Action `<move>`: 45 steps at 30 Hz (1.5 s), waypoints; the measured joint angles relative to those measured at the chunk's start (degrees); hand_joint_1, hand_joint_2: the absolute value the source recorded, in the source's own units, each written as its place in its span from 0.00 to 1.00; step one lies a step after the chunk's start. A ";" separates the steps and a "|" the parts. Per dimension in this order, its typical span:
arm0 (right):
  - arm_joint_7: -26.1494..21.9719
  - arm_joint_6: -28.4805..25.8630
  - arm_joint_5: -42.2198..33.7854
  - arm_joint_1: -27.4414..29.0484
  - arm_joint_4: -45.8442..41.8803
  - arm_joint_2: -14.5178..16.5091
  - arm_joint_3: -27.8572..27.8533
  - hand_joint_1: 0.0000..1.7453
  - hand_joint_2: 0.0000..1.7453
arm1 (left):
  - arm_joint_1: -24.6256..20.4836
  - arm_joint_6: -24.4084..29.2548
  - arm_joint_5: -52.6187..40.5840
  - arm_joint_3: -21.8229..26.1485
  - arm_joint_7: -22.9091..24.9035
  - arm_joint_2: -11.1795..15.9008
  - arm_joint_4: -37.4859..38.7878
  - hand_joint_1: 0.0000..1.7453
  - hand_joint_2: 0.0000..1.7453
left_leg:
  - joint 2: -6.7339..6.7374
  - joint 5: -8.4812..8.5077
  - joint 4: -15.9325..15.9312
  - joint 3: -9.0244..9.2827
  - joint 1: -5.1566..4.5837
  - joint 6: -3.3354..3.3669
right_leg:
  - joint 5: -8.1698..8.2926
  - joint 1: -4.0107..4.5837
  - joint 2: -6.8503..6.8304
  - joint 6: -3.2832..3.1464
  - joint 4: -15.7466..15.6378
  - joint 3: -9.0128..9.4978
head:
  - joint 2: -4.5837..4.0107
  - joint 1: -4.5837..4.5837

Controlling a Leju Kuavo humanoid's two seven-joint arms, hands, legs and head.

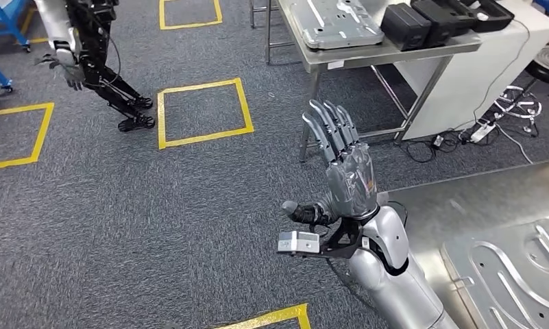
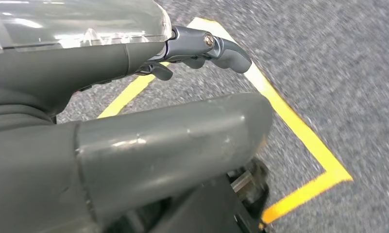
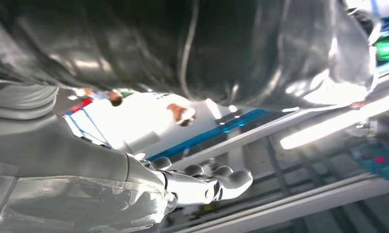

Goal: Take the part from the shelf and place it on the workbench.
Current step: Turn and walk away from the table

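While the left hand (image 1: 343, 171) is raised over the carpet floor (image 1: 155, 226) on the near side of the steel surface (image 1: 395, 52), it holds nothing: its fingers are stretched out and apart, and the thumb points to the side. The part (image 1: 515, 274), a pressed metal sheet with raised ribs, is well apart from the surface, on the near side of it and at the robot's right. It is cut by the picture edge, so I cannot tell its long axis.

From the right wrist, the right hand (image 3: 197, 187) is seen with its own thumb in a dark shiny wrap. Its fingers are almost straight, and I see no part in them.

A similar sheet (image 1: 333, 24) already lies on the surface. The right hand is clearly nearer to the part, so I think the coming move depends on it, with the part going forward towards the surface.
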 joint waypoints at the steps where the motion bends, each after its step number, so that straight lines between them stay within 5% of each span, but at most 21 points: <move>1: 0.01 -0.01 0.01 0.01 -0.05 0.01 0.00 0.00 0.00 | 0.11 0.00 0.01 0.09 -0.02 0.05 0.00 0.00 0.00 | -0.60 0.11 -0.23 0.09 0.07 0.37 | -0.27 -0.11 0.23 0.31 0.14 0.16 | 0.00 0.01; 3: 0.01 -0.05 0.01 0.11 -0.19 0.01 0.00 0.00 0.00 | 0.16 0.00 -0.01 0.17 -0.05 0.10 -0.01 0.00 0.00 | -1.66 0.36 -0.70 0.39 0.31 1.13 | -2.27 -0.42 2.63 0.72 2.83 -0.83 | 0.00 0.03; 5: 0.01 -0.12 0.01 0.60 -0.30 -0.02 0.00 0.00 0.00 | -0.02 -0.01 -0.02 0.19 -0.07 0.10 0.00 0.00 0.00 | -2.77 0.41 -0.82 0.43 0.31 1.59 | -5.78 -0.51 5.46 0.78 9.71 -4.21 | 0.00 0.05; 7: 0.00 -0.22 0.01 1.31 -0.32 -0.04 0.00 0.00 0.00 | -0.11 -0.05 -0.03 0.20 -0.08 0.10 0.01 0.00 0.00 | -4.14 0.38 -0.80 0.45 0.19 1.77 | -7.32 -0.46 6.23 0.70 15.33 -7.39 | 0.00 0.05; 9: 0.00 -0.33 0.03 1.64 -0.34 -0.08 0.00 0.00 0.00 | -0.04 -0.10 -0.08 0.20 -0.11 0.10 0.01 0.00 0.00 | -5.66 0.36 -0.76 0.61 0.09 1.78 | -4.39 -0.45 6.64 0.37 13.09 -6.92 | 0.00 0.05; 11: 0.00 -0.40 0.10 1.67 -0.44 -0.15 0.00 0.00 0.00 | -0.04 -0.13 -0.13 0.20 -0.15 0.05 0.01 0.00 0.00 | -7.10 0.33 -0.67 0.73 0.00 1.63 | -0.16 -0.47 8.70 -0.26 5.69 -3.83 | 0.00 0.05; 14: 0.00 -0.54 0.18 1.72 -0.61 -0.20 0.00 0.00 0.00 | -0.18 -0.17 -0.20 0.21 -0.20 -0.07 0.01 0.00 0.00 | -8.84 0.49 -0.53 0.25 0.10 0.74 | 1.14 -0.38 11.15 -0.65 0.54 -1.80 | 0.00 0.06; 16: 0.02 -0.57 0.29 1.73 -0.66 -0.20 0.00 0.00 0.00 | -0.04 -0.17 -0.25 0.22 -0.22 -0.03 0.01 0.00 0.00 | -9.40 0.60 -0.58 -0.03 0.27 -0.06 | 1.32 -0.43 9.91 -0.96 -0.02 -1.44 | 0.00 0.07; 18: 0.05 -0.56 0.40 1.73 -0.75 -0.19 0.00 0.00 0.00 | 0.08 -0.18 -0.37 0.22 -0.21 0.02 0.00 0.00 0.00 | -7.04 -0.71 1.42 -0.93 0.13 -0.64 | 1.51 -0.69 8.44 -1.49 -0.61 -0.88 | 0.00 -0.04; 20: 0.10 -0.58 0.48 1.86 -0.89 -0.19 0.00 0.00 0.00 | -0.08 -0.17 -0.46 0.22 -0.20 0.03 0.01 0.00 0.00 | -3.88 -3.96 7.46 -3.75 0.17 -1.08 | 1.40 -0.58 6.84 -1.85 -0.74 -0.62 | 0.00 -0.15; 22: 0.12 -0.62 0.54 2.09 -0.93 -0.21 0.00 0.00 0.00 | -0.17 -0.18 -0.48 0.22 -0.20 0.01 0.01 0.00 0.00 | -2.84 -6.26 13.57 -6.72 0.40 -1.48 | 1.14 -0.46 5.08 -1.98 -0.57 -0.60 | 0.00 -0.16; 23: 0.11 -0.64 0.55 2.20 -0.93 -0.21 0.00 0.00 0.00 | -0.12 -0.19 -0.51 0.22 -0.21 -0.01 0.01 0.00 0.00 | -2.60 -6.02 14.23 -7.00 0.48 -1.60 | 0.98 -0.44 4.26 -1.96 -0.46 -0.58 | 0.00 -0.16; 26: 0.12 -0.66 0.55 2.30 -0.96 -0.21 0.00 0.00 0.00 | -0.07 -0.18 -0.56 0.22 -0.22 0.01 0.01 0.00 0.00 | -0.37 -1.60 5.38 -2.09 0.39 -1.35 | 0.34 -0.39 2.22 -1.54 -0.10 -0.23 | 0.00 -0.16; 28: 0.11 -0.67 0.55 2.28 -0.99 -0.21 0.00 0.00 0.00 | -0.20 -0.17 -0.56 0.22 -0.23 0.01 0.00 0.00 0.00 | 1.39 -0.38 0.48 0.44 -0.08 -0.56 | -0.02 -0.09 1.16 -1.01 0.03 0.02 | 0.00 -0.14; 31: 0.12 -0.69 0.55 2.26 -1.03 -0.21 0.00 0.00 0.00 | -0.10 -0.17 -0.56 0.22 -0.23 0.01 0.00 0.00 0.00 | 0.23 -0.38 -0.31 0.56 -0.31 0.58 | -0.31 0.12 -0.15 -0.11 -0.26 0.45 | 0.00 -0.14; 34: 0.13 -0.72 0.55 2.21 -1.22 -0.21 0.00 0.00 0.00 | -0.06 -0.17 -0.57 0.22 -0.27 -0.01 -0.02 0.00 0.00 | -1.49 0.08 -1.19 1.06 0.09 1.57 | -3.11 -0.23 3.17 0.57 3.45 -0.86 | 0.00 -0.08; 36: 0.13 -0.73 0.55 2.38 -1.28 -0.22 0.00 0.00 0.00 | -0.24 -0.17 -0.61 0.22 -0.28 -0.01 -0.02 0.00 0.00 | -2.68 0.15 -1.25 1.07 0.00 1.91 | -6.33 -0.26 5.72 0.58 10.58 -4.46 | 0.00 -0.07; 38: 0.15 -0.69 0.54 2.62 -1.28 -0.22 0.00 0.00 0.00 | -0.27 -0.17 -0.72 0.22 -0.27 -0.01 -0.02 0.00 0.00 | -4.21 0.14 -1.19 1.10 -0.10 2.03 | -6.76 -0.21 6.33 0.51 14.88 -7.17 | 0.00 -0.07; 40: 0.19 -0.62 0.45 2.68 -1.28 -0.26 0.00 0.00 0.00 | -0.17 -0.18 -0.94 0.22 -0.24 0.01 -0.02 0.00 0.00 | -5.84 0.12 -1.09 1.21 -0.14 2.02 | -3.13 -0.21 6.78 0.26 11.38 -6.26 | 0.00 -0.07; 42: 0.20 -0.53 0.31 2.65 -1.28 -0.28 0.00 0.00 0.00 | -0.12 -0.19 -1.16 0.22 -0.23 0.01 -0.01 0.00 0.00 | -7.30 0.07 -0.91 1.13 -0.14 1.83 | 0.62 -0.30 9.01 -0.25 4.24 -3.50 | 0.00 -0.07; 45: 0.19 -0.24 -0.01 2.69 -1.19 -0.28 0.00 0.00 0.00 | 0.05 -0.20 -1.25 0.22 -0.36 0.03 0.01 0.00 0.00 | -9.22 0.28 -0.84 0.55 0.03 0.84 | 1.43 -0.17 10.46 -0.65 0.09 -1.84 | 0.00 -0.08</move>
